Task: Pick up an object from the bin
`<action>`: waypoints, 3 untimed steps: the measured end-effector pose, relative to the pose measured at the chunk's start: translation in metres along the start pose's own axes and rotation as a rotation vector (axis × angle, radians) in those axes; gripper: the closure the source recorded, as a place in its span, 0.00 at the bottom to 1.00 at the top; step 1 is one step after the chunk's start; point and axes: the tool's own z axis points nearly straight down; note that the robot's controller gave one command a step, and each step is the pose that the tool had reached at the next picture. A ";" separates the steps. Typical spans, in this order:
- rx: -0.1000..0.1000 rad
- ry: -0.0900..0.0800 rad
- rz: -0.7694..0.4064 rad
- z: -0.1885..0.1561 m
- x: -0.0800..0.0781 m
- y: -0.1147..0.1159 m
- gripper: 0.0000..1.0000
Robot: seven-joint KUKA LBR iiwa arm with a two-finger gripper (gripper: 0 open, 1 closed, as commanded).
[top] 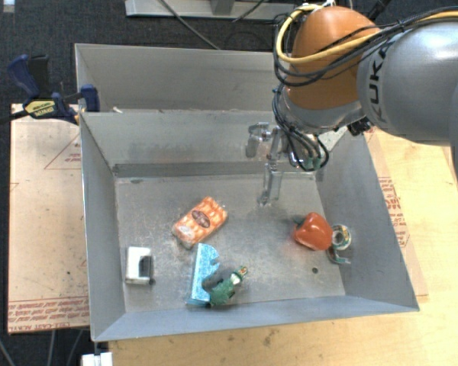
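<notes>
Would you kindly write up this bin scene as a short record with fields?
gripper: near the back slope, right of centre, over bare bin floor
nearest left: orange snack packet
nearest right: red lump beside a small ring
front left: white box
front centre: blue packet, green toy against it

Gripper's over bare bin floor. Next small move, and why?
Probably shift the gripper toward the view's lower left, over the orange patterned packet. The gripper hangs above bare bin floor, and that packet lies alone, whereas the red rounded lump touches a small ring-shaped thing.
</notes>
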 end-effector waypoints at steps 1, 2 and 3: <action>0.000 -0.008 0.001 -0.005 -0.001 0.000 0.00; -0.001 -0.015 0.064 0.035 -0.008 -0.007 0.00; 0.000 -0.008 0.060 0.093 0.020 -0.015 0.00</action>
